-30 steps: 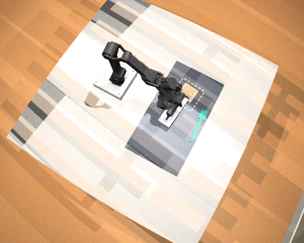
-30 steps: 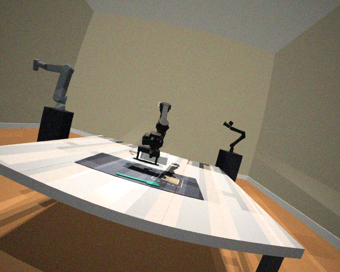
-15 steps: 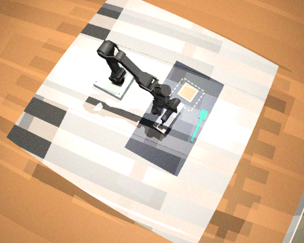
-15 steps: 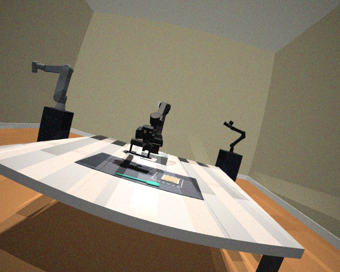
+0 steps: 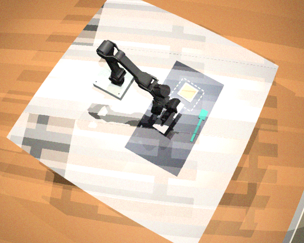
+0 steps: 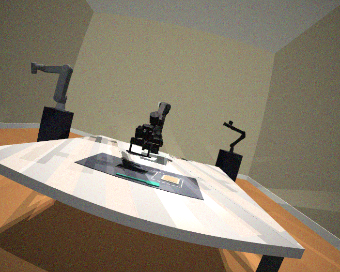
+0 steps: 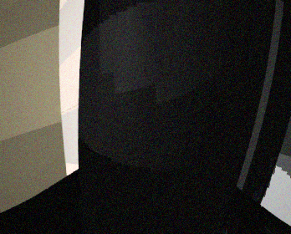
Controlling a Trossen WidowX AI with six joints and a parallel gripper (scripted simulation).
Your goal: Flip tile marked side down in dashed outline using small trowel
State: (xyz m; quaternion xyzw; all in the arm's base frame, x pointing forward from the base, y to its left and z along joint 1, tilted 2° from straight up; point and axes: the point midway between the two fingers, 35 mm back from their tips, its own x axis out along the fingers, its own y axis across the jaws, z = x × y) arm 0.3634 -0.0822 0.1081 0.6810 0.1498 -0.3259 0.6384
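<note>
The tile (image 5: 187,92) (image 6: 170,179) lies flat inside the dashed outline (image 5: 203,92) on the dark mat (image 5: 149,152) (image 6: 94,161). Its upper face is cream with pale edges, and no dark mark shows on it. My gripper (image 5: 164,118) (image 6: 139,153) is shut on the trowel and hangs above the mat, beside the outline. A pale flat part of the trowel (image 5: 160,128) shows under the fingers in the top view. The arm hides much of the trowel. The wrist view is mostly filled by a near dark surface.
A teal spatula-shaped tool (image 5: 202,114) (image 6: 152,183) lies along the mat's long edge, near the outline. The arm's pale base plate (image 5: 105,87) stands on the white table (image 5: 111,172) (image 6: 200,220). Two other arms (image 6: 62,81) (image 6: 238,139) stand on pedestals beyond the table.
</note>
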